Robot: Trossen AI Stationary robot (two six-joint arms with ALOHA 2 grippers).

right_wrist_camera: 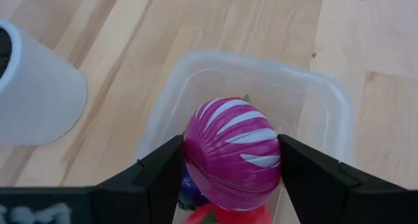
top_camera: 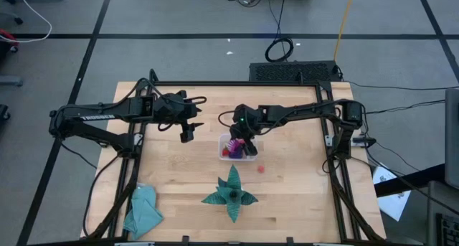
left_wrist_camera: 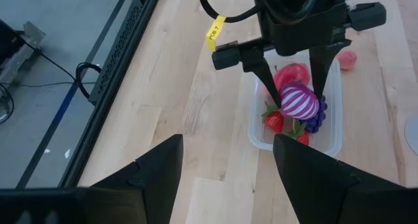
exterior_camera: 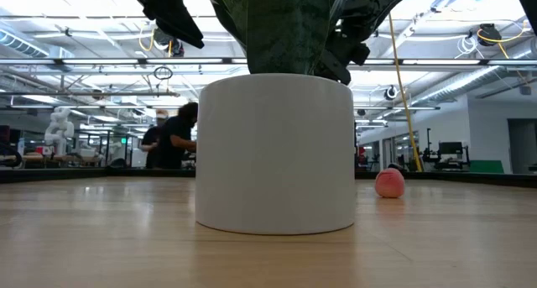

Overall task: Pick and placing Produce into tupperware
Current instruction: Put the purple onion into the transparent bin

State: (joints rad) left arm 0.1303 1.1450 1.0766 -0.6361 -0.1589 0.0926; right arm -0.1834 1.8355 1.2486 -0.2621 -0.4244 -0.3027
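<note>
The clear tupperware sits mid-table and holds a red strawberry, purple grapes and a pink fruit. My right gripper hangs over it, shut on a magenta ball with white stripes. One small pink-red fruit lies on the wood to the right of the container and a little nearer than it. My left gripper hovers open, left of the container, touching nothing. My right gripper pinches the striped magenta ball between its two fingers, one on each side of its widest part. The fingers come from above, pointing down. The ball sits over the inside of the tupperware; whether it touches the fruits below, I cannot tell.
A dark-green star-shaped plant in a white pot stands near the table's near edge, in front of the container. A teal cloth lies at the near left corner. Bare wood stretches right of the container. People show in the room beyond.
</note>
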